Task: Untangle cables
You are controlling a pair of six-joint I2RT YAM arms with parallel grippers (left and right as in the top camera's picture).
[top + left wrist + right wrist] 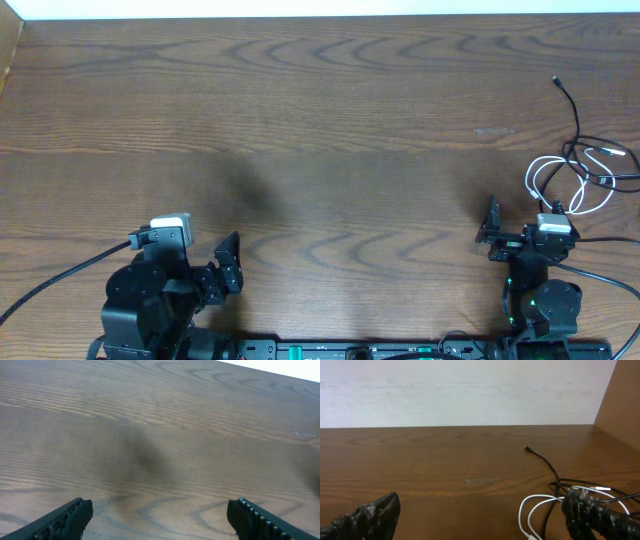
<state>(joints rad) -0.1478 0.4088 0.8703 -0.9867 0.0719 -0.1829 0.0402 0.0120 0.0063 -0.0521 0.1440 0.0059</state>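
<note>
Dark wood-grain worktop lies before you; your left fingers and right fingers are both spread wide, holding nothing. Your black cable and white cable lie intertwined at the right edge, just beyond the right fingers

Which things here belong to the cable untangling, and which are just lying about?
Job: black cable; white cable, looped together near the right edge of the table.
Lying about: the arm's thick black wire; a faint scuff on the wood.
</note>
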